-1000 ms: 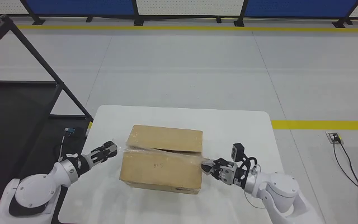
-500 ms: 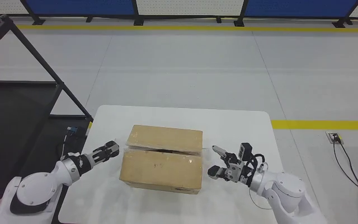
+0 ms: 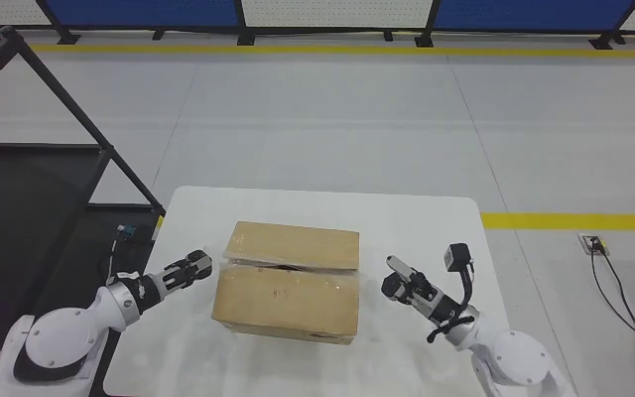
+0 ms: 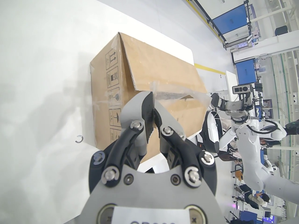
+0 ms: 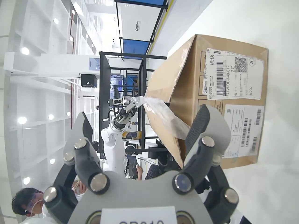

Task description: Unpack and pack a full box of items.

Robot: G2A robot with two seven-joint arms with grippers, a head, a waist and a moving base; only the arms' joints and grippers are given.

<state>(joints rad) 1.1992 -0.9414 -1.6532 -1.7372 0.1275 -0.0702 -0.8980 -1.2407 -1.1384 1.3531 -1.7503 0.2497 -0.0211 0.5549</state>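
A brown cardboard box stands in the middle of the white table, its two top flaps slightly parted along the seam. My left gripper sits just off the box's left end, shut on a strip of clear tape peeled from the seam. In the left wrist view the fingers pinch that tape in front of the box. My right gripper is open a little off the box's right end. In the right wrist view the tape's loose end hangs between the open gripper and the labelled box end.
A black metal frame stands off the table's left side. A small metal ring lies on the table near the box's left end. Bare table runs behind the box and to its right.
The right gripper let go of the tape, opened and drew back from the box's right end. The tape no longer stretches taut across the box. The left gripper kept its hold.
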